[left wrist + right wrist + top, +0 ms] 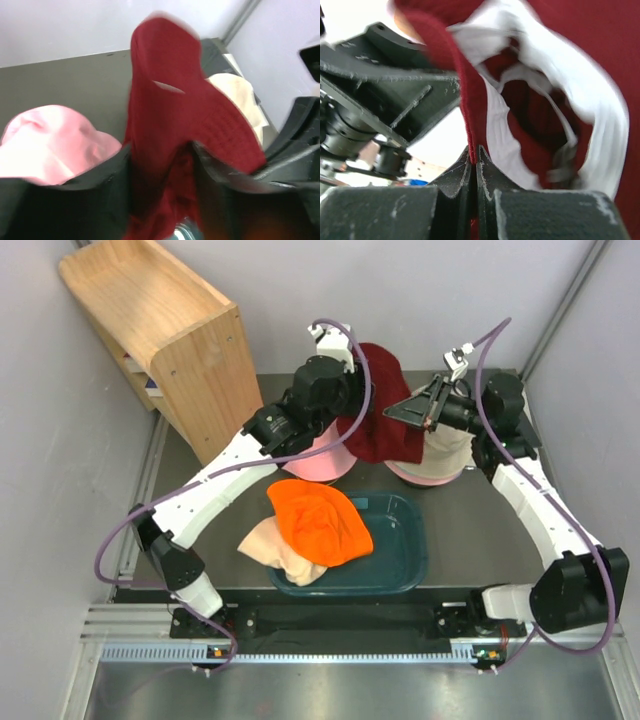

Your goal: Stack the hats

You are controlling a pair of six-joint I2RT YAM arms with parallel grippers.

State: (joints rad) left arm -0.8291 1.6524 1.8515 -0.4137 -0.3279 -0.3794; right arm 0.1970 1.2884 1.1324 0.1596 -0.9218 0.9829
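Got orange hat (320, 520) and peach hat (272, 545) in the tub (405, 540), right gripper (475, 155) pinched on maroon hat (165, 75), left gripper (162, 155) half-spread around it, can't tell if gripping.

The maroon hat (170, 115) is blurred in the left wrist view; the left arm (232, 475) hides most of the pink hat (316, 468) from above

Soft, even overhead light fills the top view. The dark grey tabletop (470, 530) carries only faint shadows, deepest around the dark teal rectangular plastic tub (415, 540) at 6 o'clock. In the left wrist view the maroon fabric bucket hat (170, 100) smears at 12 o'clock. In the right wrist view the hat streaks at 3 o'clock, and the background at 11 o'clock is blown white.
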